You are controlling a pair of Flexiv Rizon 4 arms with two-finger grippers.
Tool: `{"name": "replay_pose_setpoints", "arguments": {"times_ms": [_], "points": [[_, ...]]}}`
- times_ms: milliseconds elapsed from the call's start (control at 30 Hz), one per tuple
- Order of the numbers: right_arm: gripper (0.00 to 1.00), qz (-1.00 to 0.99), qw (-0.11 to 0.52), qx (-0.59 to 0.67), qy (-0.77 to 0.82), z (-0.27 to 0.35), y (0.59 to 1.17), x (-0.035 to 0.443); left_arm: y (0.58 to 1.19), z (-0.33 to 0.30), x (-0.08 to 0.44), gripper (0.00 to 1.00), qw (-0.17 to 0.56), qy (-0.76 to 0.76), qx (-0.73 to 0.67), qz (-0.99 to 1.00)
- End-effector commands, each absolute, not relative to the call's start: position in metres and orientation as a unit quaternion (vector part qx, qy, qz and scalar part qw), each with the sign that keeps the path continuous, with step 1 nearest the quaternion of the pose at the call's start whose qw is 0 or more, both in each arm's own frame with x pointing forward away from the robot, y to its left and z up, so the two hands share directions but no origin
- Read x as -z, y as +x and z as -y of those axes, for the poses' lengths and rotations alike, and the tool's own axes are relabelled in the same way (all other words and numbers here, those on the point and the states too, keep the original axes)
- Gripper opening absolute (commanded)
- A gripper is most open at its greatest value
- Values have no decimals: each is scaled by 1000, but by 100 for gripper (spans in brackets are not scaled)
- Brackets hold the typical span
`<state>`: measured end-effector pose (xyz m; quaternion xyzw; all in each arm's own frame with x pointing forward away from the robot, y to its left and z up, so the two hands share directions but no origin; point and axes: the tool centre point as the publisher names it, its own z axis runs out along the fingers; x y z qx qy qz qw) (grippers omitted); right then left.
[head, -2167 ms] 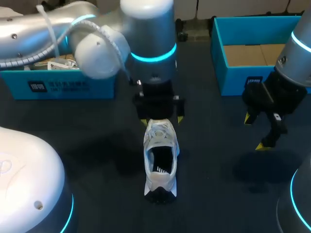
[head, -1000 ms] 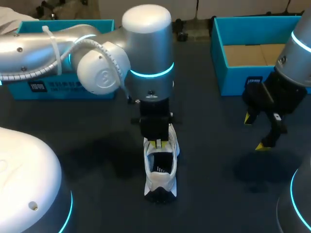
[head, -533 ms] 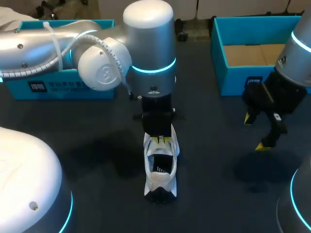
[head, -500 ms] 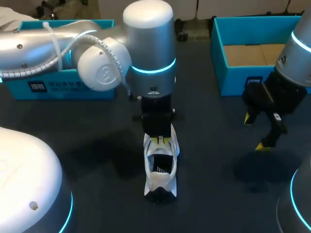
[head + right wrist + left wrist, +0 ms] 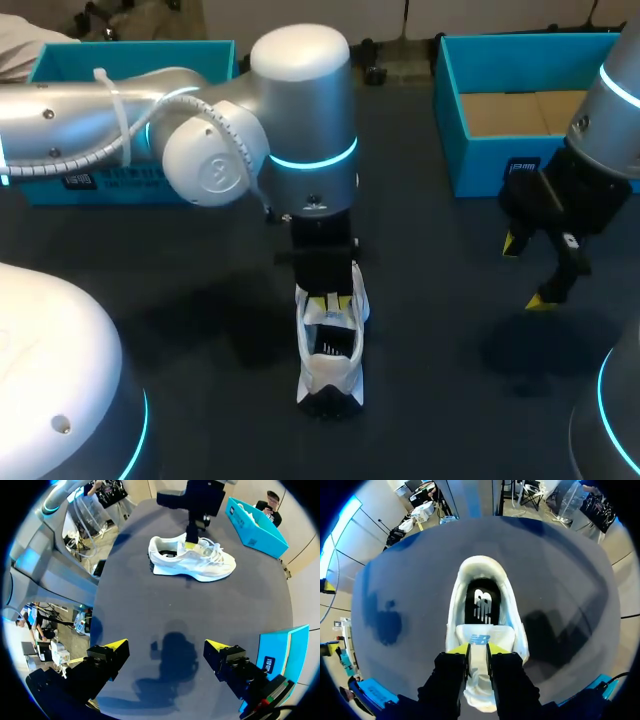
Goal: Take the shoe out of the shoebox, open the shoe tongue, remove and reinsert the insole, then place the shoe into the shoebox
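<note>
The left hand (image 5: pixel 477 652) is clenched on the white fabric tongue (image 5: pixel 479 639) of the white mesh sneaker (image 5: pixel 330 350). The tongue carries a small blue logo, and a white logo marks the black insole (image 5: pixel 480 605) just ahead. The sneaker stands on the dark matte surface (image 5: pixel 450 360). The right hand (image 5: pixel 166 646) hangs released, well apart from the sneaker, near a labelled open teal cardboard shoebox (image 5: pixel 452 120).

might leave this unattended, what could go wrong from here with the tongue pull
1. The left tool pinches only a fold in the middle of the tongue, so the tongue could slip free when pulled.
2. Nothing holds the shoe down: the right tool hangs open, well apart from it, so a pull may lift or tip the whole shoe rather than open it.
</note>
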<state>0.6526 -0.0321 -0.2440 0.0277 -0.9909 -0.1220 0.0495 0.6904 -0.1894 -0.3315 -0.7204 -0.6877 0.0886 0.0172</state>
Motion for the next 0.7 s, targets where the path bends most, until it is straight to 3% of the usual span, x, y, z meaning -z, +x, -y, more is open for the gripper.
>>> {"name": "replay_pose_setpoints", "arguments": {"times_ms": [33,133,167,200,233,433,700], "points": [[100,991,50,120,27,31,653,245,689,174,297,27,9,-716,-86,693],[100,991,50,120,27,31,653,245,691,171,282,49,17,-699,-77,710],[100,991,50,120,27,31,653,245,690,170,279,63,21,-695,-73,715],[100,991,50,120,27,31,653,245,690,167,274,96,20,-679,-62,731],[100,991,50,120,27,31,653,245,689,166,270,100,28,-667,-60,742],[100,991,50,120,27,31,653,245,677,157,254,100,66,-579,-67,810],[100,991,50,120,27,31,653,245,670,153,249,100,53,-553,-66,829]]}}
